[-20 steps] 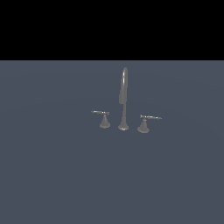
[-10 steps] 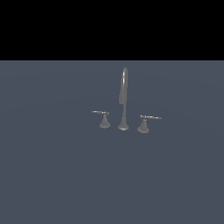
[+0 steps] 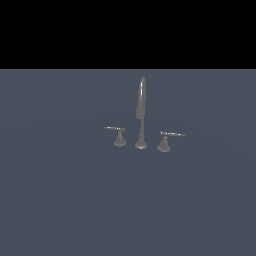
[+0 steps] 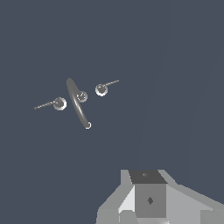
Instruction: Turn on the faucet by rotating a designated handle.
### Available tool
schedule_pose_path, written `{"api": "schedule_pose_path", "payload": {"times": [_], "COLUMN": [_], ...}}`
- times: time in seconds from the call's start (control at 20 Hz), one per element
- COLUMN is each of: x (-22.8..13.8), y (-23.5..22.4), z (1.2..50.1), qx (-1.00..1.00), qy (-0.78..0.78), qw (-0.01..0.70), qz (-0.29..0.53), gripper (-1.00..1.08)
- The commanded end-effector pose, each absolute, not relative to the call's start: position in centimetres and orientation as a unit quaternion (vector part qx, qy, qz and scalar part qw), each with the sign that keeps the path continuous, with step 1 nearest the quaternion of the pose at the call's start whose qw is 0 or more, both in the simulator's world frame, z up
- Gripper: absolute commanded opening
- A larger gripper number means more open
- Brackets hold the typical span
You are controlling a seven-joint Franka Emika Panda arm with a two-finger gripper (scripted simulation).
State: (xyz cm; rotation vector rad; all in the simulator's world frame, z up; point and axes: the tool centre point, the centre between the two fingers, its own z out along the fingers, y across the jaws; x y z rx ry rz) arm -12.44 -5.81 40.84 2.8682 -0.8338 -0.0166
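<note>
The faucet (image 3: 141, 115) is a small grey metal set on a flat dark surface, with a tall gooseneck spout between two lever handles. The handle (image 3: 165, 141), with the thicker bar, stands at the exterior view's right of the spout, its lever pointing outward. A thinner twin handle (image 3: 118, 136) stands at the exterior view's left. From above, the wrist view shows the spout (image 4: 78, 104) and both levers, and I cannot tell there which lever is the handle. My gripper (image 4: 148, 213) shows only as grey bodywork at the frame edge, well apart from the faucet. Its fingertips are hidden.
A plain dark blue-grey surface (image 3: 60, 200) spreads around the faucet on all sides. Above its far edge in the exterior view there is only black. The arm does not show in the exterior view.
</note>
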Motion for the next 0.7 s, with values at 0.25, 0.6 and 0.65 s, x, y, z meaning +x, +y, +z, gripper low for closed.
{"api": "schedule_pose_path", "payload": {"times": [0.25, 0.6, 0.65], "x": [-8.1, -4.6, -4.1], "y": [-8.5, -11.1, -11.4], "z": [36.9, 32.5, 31.8], "qx": [0.924, 0.888, 0.882], "qy": [-0.371, -0.451, -0.462], "qw": [0.09, 0.093, 0.092], "qz": [0.004, 0.012, 0.013], "gripper": [-1.0, -1.0, -1.0]}}
